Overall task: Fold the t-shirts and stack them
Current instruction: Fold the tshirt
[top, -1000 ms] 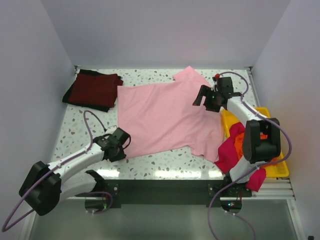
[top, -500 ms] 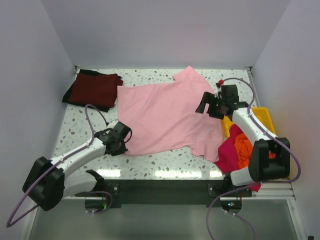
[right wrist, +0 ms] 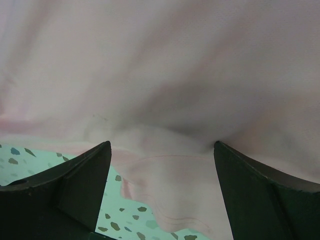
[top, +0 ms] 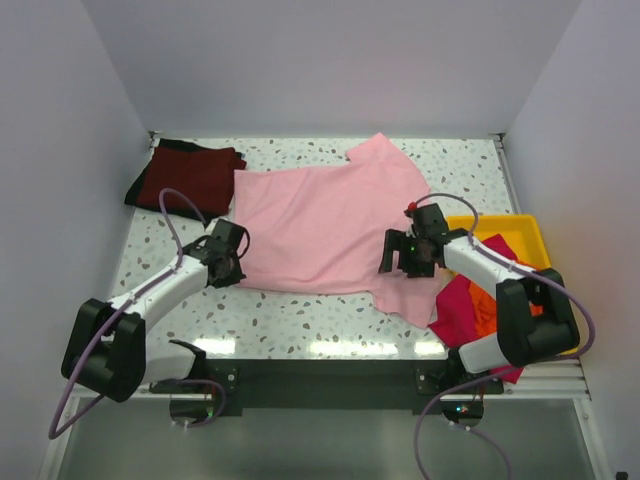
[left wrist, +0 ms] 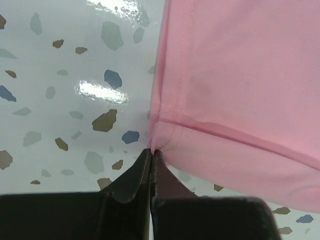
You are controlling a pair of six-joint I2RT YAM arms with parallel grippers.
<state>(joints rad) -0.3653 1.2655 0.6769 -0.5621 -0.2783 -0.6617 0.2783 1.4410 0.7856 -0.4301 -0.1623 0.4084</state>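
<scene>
Yellow tray (top: pixel 515 228) at the table's (top: pixel 300 320) right edge holds the magenta tee (top: pixel 455 305) and orange tee (top: pixel 483 295), the magenta one spilling over. Pale pink tee (top: pixel 320 225) lies spread mid-table; left gripper (left wrist: pixel 151 151) pinches its near-left corner, right gripper (right wrist: pixel 161 146) gapes empty over its near-right part.

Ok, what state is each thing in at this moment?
pink t-shirt: spread flat, unfolded.
left gripper: fingers shut on its hem corner.
right gripper: fingers open above the pink t-shirt.
maroon t-shirt: folded, lying on the black t-shirt.
black t-shirt: mostly covered, fold unclear.
magenta t-shirt: crumpled, spilling from the yellow tray.
orange t-shirt: crumpled in the tray.
</scene>
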